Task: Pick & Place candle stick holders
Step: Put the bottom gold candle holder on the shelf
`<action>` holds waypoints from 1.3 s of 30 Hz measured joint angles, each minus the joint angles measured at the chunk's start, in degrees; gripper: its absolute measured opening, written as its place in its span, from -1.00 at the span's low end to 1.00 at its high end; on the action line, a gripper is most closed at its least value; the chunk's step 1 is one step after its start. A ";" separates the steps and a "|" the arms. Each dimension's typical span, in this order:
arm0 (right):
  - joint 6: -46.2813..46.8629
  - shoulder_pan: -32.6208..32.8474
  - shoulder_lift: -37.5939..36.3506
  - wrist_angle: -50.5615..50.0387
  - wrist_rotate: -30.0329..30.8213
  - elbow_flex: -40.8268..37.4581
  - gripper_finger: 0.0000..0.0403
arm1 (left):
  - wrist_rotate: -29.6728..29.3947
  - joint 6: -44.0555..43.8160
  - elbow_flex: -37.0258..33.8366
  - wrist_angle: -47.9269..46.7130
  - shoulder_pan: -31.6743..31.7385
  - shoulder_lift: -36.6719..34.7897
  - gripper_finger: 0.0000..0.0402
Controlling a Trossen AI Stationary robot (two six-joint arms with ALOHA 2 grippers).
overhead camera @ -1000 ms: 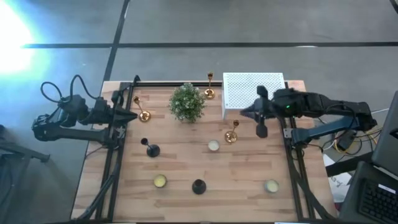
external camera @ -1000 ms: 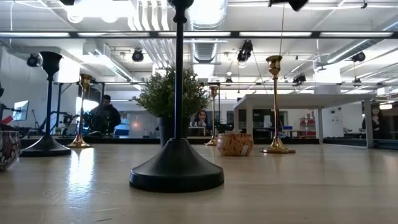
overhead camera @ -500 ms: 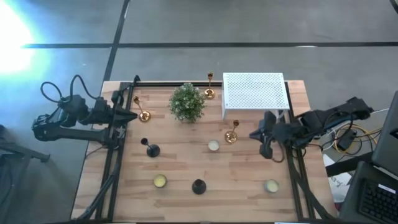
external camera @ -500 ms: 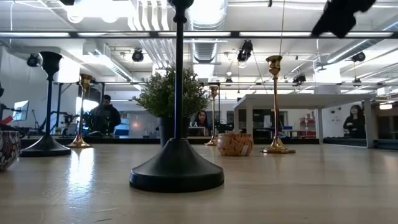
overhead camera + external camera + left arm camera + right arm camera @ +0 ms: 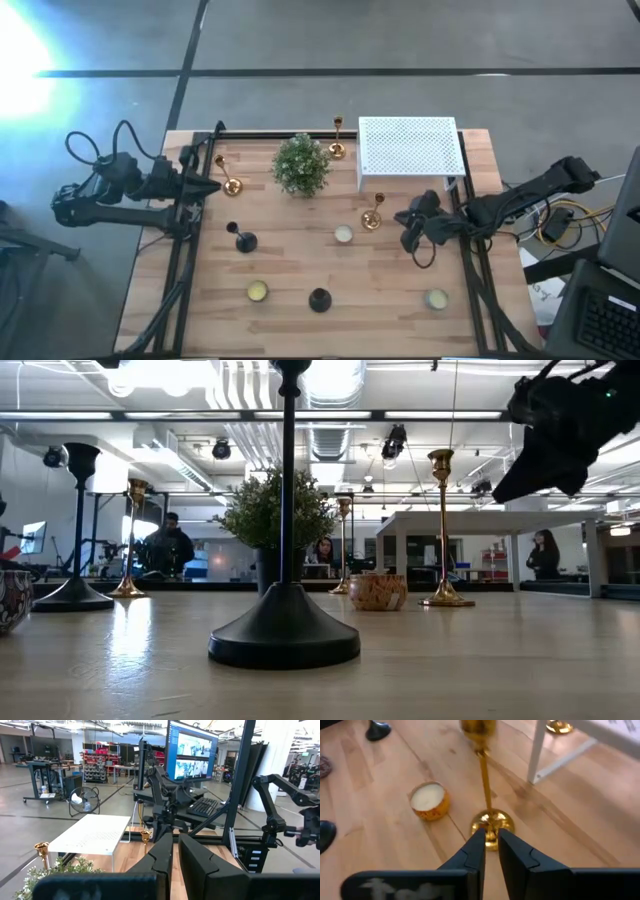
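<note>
Right gripper (image 5: pixel 412 232) hovering at about 3 o'clock from table centre, just beside the nearest gold candle stick holder (image 5: pixel 373 213), fingers a narrow slit apart in the right wrist view (image 5: pixel 490 851) and lined up on the gold base, holding nothing. Best done by spreading the fingers wider first, then coming in low and level so the slim stem (image 5: pixel 484 775) passes between them, closing mid-stem rather than at the cup to avoid tipping. Worth minding: small cream candle (image 5: pixel 343 234) close by at 7 o'clock from that holder, and the leg of the white perforated box (image 5: pixel 410 148) near at 11 o'clock, leaving a tight corridor. Remaining holders spread out: one gold at 12 o'clock (image 5: pixel 337 139) behind the green potted plant (image 5: pixel 301 165), one gold at 10 o'clock (image 5: pixel 228 179), a black one at 8 o'clock (image 5: pixel 242 238), another black at 6 o'clock (image 5: pixel 319 299). Two more candles (image 5: pixel 257 291) near the front edge, well apart from the approach. Left gripper (image 5: pixel 210 186) parked at 9 o'clock, fingers pressed nearly together, held high above the table, clear of the 10 o'clock holder.
</note>
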 joint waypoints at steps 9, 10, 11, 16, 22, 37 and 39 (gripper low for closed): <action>-4.11 0.04 0.18 7.31 9.12 -4.29 -0.39 | 0.00 0.00 0.01 -0.01 -0.02 0.00 -0.83; -4.03 -0.13 0.20 8.26 10.22 -4.67 -0.37 | 0.00 0.00 0.00 0.00 0.00 0.00 -0.83; -3.95 -0.37 0.20 9.00 10.67 -4.93 -0.36 | 0.00 -0.02 0.02 0.00 -0.02 0.02 -0.83; -5.63 -1.25 0.22 12.08 10.72 -5.48 -0.34 | 0.00 0.00 0.00 0.00 -0.01 0.01 -0.83; -7.09 -1.52 0.20 15.65 11.60 -5.54 -0.39 | 0.00 -0.01 0.00 -0.02 -0.02 0.00 -0.83; -10.85 -2.97 6.81 20.76 8.12 -6.44 -0.54 | 0.00 0.00 0.02 -0.04 -0.02 0.00 -0.83; -11.35 -3.22 8.52 23.13 8.02 -6.42 -0.57 | -0.01 0.00 0.00 -0.06 -0.02 0.01 -0.83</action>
